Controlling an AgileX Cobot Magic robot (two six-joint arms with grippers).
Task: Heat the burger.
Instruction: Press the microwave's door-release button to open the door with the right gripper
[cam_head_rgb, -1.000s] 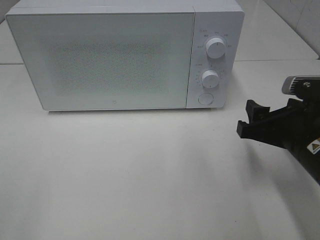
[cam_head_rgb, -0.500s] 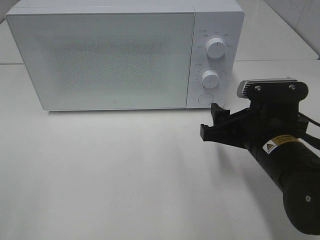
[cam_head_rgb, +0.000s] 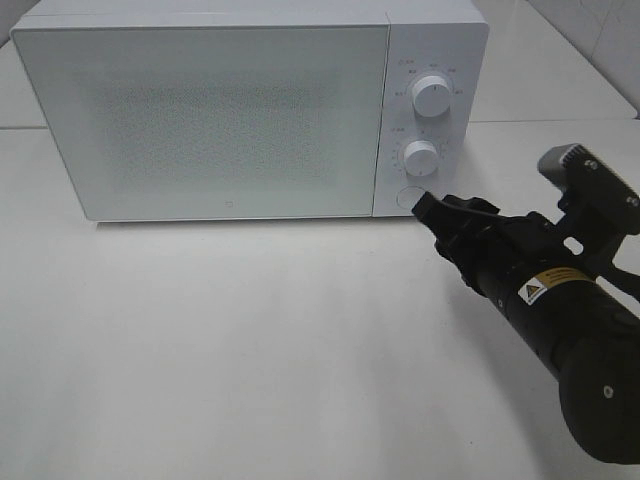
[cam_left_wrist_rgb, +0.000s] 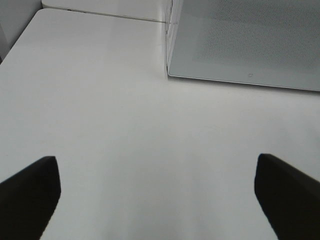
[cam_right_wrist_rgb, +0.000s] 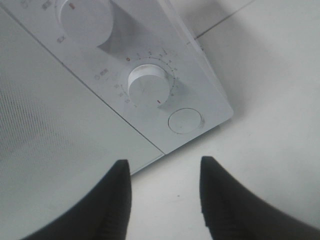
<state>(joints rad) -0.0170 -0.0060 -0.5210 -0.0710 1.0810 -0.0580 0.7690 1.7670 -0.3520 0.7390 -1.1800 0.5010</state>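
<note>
The burger is out of view in every frame. A white microwave (cam_head_rgb: 200, 110) stands at the back of the table with its door closed. My right gripper (cam_head_rgb: 430, 212) hovers just in front of the microwave's round button (cam_head_rgb: 410, 197), below the two knobs. In the right wrist view the gripper (cam_right_wrist_rgb: 165, 200) has its two dark fingers (cam_right_wrist_rgb: 115, 200) apart, with nothing between them, pointing at the button (cam_right_wrist_rgb: 185, 121) and the lower knob (cam_right_wrist_rgb: 147, 87). My left gripper (cam_left_wrist_rgb: 160, 200) is wide open over bare table, left of the microwave (cam_left_wrist_rgb: 250, 40).
The upper knob (cam_head_rgb: 431, 95) and lower knob (cam_head_rgb: 421, 157) sit on the panel right of the door. The white table (cam_head_rgb: 250, 350) spreads out in front of the microwave. A seam in the table runs behind the left corner (cam_left_wrist_rgb: 100, 14).
My right arm has swung left and forward to the microwave's control panel and rolled over. Its fingers have come closer together. The left gripper has not moved.
</note>
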